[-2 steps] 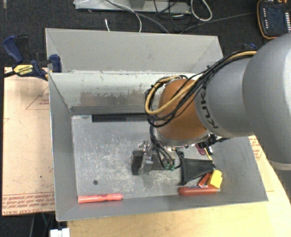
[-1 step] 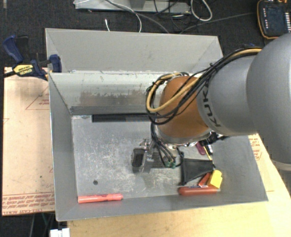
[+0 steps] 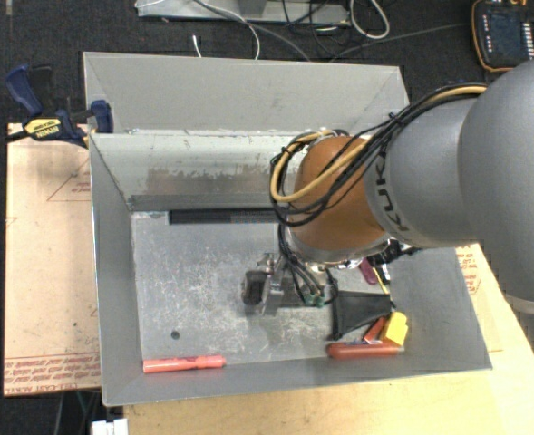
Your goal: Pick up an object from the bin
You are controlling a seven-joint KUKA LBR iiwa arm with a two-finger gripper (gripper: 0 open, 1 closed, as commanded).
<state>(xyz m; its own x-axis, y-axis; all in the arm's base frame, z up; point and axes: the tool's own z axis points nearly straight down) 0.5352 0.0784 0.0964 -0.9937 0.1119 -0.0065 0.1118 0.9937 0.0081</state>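
my claw (image 3: 265, 288) sits low over bare floor in the middle of the bin (image 3: 112, 270), can't tell if it's open or holding anything. black wedge (image 3: 357, 308) and yellow block (image 3: 395, 330) are just beside it, crowded. i'd line up square across the lone pink marker (image 3: 183, 363) by the front wall, probably a cleaner grab.

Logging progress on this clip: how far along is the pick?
Done: the claw is low in the bin, mid-floor. In hand: no thing visibly gripped. Left: grasp and lift; the pink marker, black rod and the corner heap (black wedge, yellow block, red pen) all lie on the floor.
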